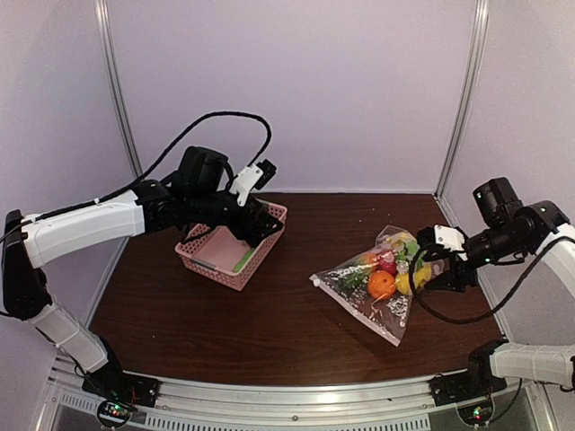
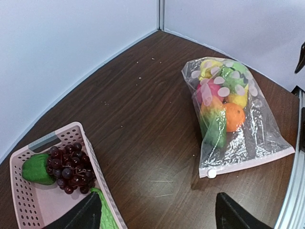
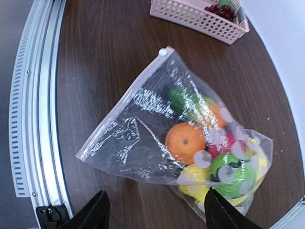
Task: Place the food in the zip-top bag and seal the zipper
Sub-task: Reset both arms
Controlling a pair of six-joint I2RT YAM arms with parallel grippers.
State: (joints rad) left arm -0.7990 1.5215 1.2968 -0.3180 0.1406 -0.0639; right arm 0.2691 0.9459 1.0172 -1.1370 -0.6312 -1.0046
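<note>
My left pincer (image 2: 159, 211) spread | grapes (image 2: 69, 167) just left of it, in basket (image 2: 71, 128) | my right pincer (image 3: 157, 211), spread, sits farther

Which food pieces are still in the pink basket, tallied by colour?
Dark purple grapes: 1 bunch
Green pieces: 2
Total: 3
</note>
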